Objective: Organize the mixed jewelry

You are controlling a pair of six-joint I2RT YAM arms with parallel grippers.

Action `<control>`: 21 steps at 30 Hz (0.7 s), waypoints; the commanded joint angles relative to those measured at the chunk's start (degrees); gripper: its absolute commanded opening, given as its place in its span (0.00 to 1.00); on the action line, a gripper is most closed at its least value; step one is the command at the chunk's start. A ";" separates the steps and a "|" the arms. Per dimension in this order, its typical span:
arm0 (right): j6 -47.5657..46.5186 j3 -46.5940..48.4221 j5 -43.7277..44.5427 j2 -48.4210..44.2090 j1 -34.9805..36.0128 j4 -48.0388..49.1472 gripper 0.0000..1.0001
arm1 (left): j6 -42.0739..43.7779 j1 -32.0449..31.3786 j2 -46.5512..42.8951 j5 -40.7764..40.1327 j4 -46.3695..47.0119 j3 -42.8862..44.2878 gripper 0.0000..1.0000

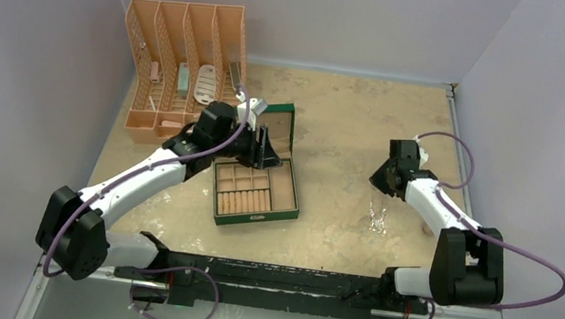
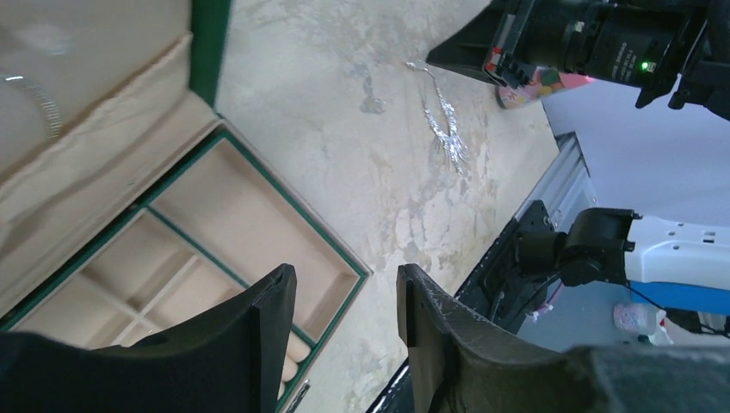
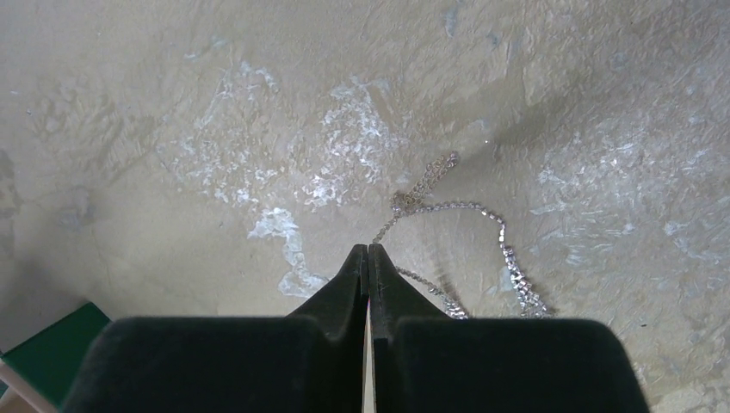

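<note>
Found the right gripper (image 3: pixel 368 251) pressed together low over the table (image 3: pixel 129 172), well right of the green box (image 1: pixel 282 192). Saw the silvery chain (image 3: pixel 465 205) lying loose just beyond and right of its tips; could not tell whether a link was caught. Noted the left gripper (image 2: pixel 344 280) half spread, empty, above the box's far edge by the raised lid. Judged the pick not yet done: needed parting, setting the tips astride the bunched links, closing flat against the table, then lifting slowly to avoid snagging.
</note>
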 commanded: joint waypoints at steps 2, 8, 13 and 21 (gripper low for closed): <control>0.98 -0.55 -2.17 -2.22 0.11 1.76 0.00 | -2.34 -5.02 4.33 -1.59 8.40 4.31 0.46; 4.24 -1.68 -6.65 -5.45 0.11 3.19 0.00 | -4.88 -13.40 11.77 -11.02 20.83 4.99 0.47; 7.21 -2.62 -7.19 -8.38 0.05 4.00 0.00 | -6.24 -17.94 21.60 -17.45 32.23 5.93 0.47; 10.11 -3.21 -7.81 -9.65 0.06 5.29 0.00 | -5.77 -23.26 33.64 -22.03 40.49 11.58 0.49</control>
